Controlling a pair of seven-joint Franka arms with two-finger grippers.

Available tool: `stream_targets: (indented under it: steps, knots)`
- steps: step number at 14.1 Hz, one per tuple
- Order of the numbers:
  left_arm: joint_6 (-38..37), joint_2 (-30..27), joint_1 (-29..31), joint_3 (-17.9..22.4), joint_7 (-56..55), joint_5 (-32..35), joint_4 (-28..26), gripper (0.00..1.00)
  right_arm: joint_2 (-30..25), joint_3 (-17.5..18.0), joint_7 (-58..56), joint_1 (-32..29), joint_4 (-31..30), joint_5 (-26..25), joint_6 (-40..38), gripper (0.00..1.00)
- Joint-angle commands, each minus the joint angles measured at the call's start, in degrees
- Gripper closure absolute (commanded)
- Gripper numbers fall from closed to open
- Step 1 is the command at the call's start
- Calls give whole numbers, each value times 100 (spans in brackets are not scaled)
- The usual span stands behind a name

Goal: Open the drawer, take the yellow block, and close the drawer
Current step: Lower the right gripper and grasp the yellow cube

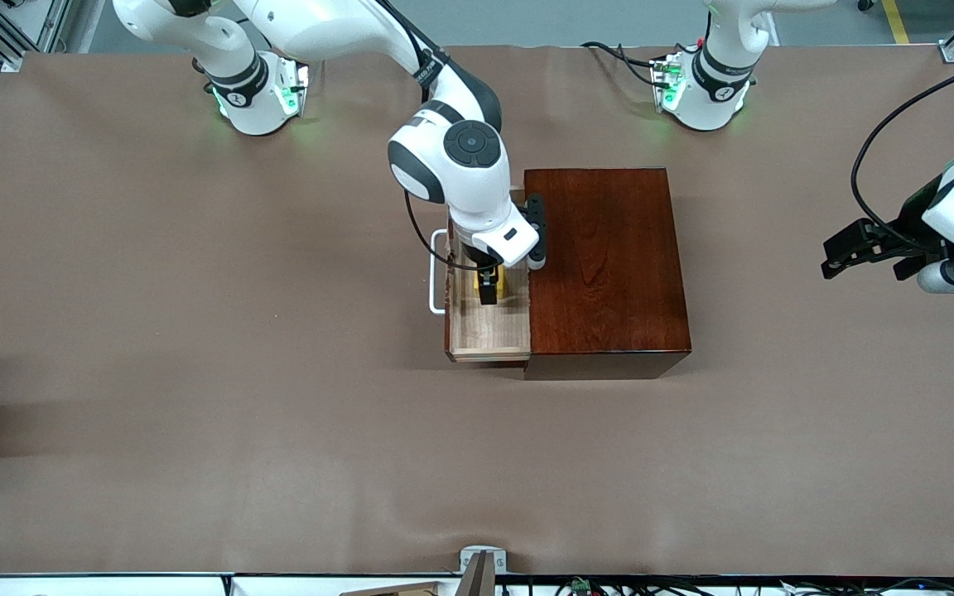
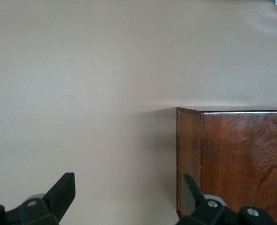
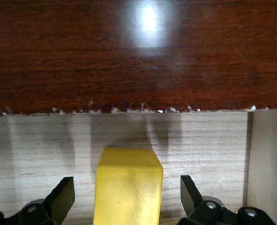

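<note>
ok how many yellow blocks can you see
1. The yellow block sits in the open drawer, between the open fingers of the right gripper. The drawer's part inside the box is hidden.

A robotics lab: brown-covered table (image 1: 195, 348), aluminium framing (image 1: 21, 29), loose cables (image 1: 609, 54), yellow floor tape (image 1: 896, 21).

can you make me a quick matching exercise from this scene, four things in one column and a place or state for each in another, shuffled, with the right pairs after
Things:
1. drawer
2. yellow block
3. right gripper
4. left gripper

Places or states:
A. open, waiting over bare table toward the left arm's end
B. pulled out of the dark wooden box
C. open, fingers either side of the block, in the drawer
D. resting on the drawer's light-wood floor

Pairs: 1-B, 2-D, 3-C, 4-A
</note>
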Motion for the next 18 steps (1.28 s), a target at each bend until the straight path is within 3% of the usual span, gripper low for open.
stream_targets:
  steps: [1, 3, 4, 5, 6, 8, 9, 18]
  knots:
    - [47, -29, 32, -24, 50, -38, -21, 0, 93, -20, 232, 60, 146, -142, -23, 0]
    - [47, 6, 41, -24, 50, -46, -21, 0, 111, -20, 259, 60, 146, -151, -15, 0]
    - [47, 7, 41, -24, 50, -38, -21, 0, 111, -20, 259, 60, 146, -142, -23, 31]
    - [47, 7, 41, -24, 50, -46, -21, 0, 102, -20, 259, 60, 146, -142, -23, 56]
    - [47, 7, 32, -24, 50, -38, -21, 0, 102, -20, 259, 51, 146, -133, -23, 73]
    - [47, 15, 32, -24, 50, -38, -21, 0, 102, -20, 259, 51, 146, -142, -23, 96]
    - [47, 7, 41, -24, 50, -46, -21, 0, 102, -20, 259, 51, 146, -142, -23, 100]
    - [29, 7, 41, -24, 50, -38, -12, 0, -197, -12, 100, -204, 207, -54, -366, 100]
